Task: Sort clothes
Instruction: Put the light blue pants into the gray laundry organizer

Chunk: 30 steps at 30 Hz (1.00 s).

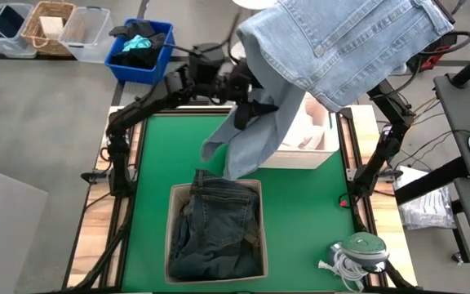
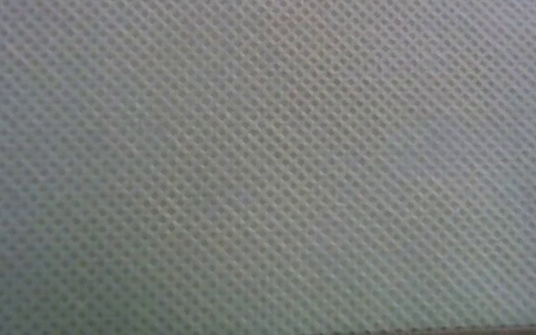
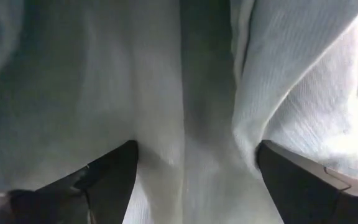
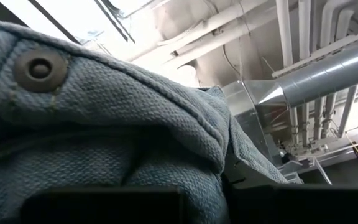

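Observation:
A pair of light blue denim jeans (image 1: pixel 341 45) hangs high over the table's far right. My right gripper (image 4: pixel 222 199) is shut on them; in the high view the denim hides it. One leg (image 1: pixel 243 139) hangs down toward the green mat (image 1: pixel 153 163). My left gripper (image 3: pixel 197 174) stands open around that leg (image 3: pixel 191 93), at the table's far middle (image 1: pixel 257 108). Dark denim jeans (image 1: pixel 216 229) lie piled in a cream box (image 1: pixel 172 237) at the near middle. White pieces (image 1: pixel 312 122) lie in a white box (image 1: pixel 300 155). My left gripper has the hanging leg's cloth (image 3: pixel 166 155) between its spread fingers (image 3: pixel 114 174); whether they touch it, I cannot tell. My right gripper holds the jeans at the waistband (image 4: pixel 135 124), near the metal button (image 4: pixel 39 68). The denim drapes over the fingers and hides the hold. The jeans hang lifted, clear of the table.
A blue bin (image 1: pixel 141 49) of dark and teal fabrics stands beyond the far left corner, with clear tubs and a basket (image 1: pixel 47 24) farther left. A green device with a white cord (image 1: pixel 357 249) sits near right. A grey woven surface (image 2: pixel 268 167) fills the low view.

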Available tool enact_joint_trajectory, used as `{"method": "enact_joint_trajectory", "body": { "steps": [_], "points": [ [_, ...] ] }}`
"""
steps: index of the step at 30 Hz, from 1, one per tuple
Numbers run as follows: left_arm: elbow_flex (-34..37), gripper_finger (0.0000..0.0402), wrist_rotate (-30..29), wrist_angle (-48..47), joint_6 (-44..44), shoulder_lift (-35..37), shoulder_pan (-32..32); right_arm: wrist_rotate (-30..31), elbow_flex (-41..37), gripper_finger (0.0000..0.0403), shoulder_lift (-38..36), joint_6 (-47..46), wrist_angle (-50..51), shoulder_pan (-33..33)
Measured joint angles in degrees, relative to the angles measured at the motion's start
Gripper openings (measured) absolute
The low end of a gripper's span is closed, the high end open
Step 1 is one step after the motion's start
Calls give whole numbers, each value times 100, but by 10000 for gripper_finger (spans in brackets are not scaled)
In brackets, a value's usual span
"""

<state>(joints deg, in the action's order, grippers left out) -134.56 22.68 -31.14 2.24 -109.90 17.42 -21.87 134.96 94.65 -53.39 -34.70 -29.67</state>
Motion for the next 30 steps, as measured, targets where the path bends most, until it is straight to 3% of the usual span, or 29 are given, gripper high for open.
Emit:
{"method": "enact_joint_trajectory", "body": {
  "steps": [8,12,16,27,30],
  "points": [
    [6,307,-41,198,-284,-229,-80,90,-2,13,2,66,-10,0],
    [11,284,-661,-52,-164,-179,-93,112,-2,13,2,17,-28,0],
    [-13,226,-1298,-303,66,-102,-91,133,0,13,-9,15,-45,0],
    [-31,16,-1500,-728,269,-35,-159,83,0,13,-9,89,-13,0],
    [-29,12,-1227,-807,291,143,-169,63,0,13,-11,332,-34,0]
  ]
}}
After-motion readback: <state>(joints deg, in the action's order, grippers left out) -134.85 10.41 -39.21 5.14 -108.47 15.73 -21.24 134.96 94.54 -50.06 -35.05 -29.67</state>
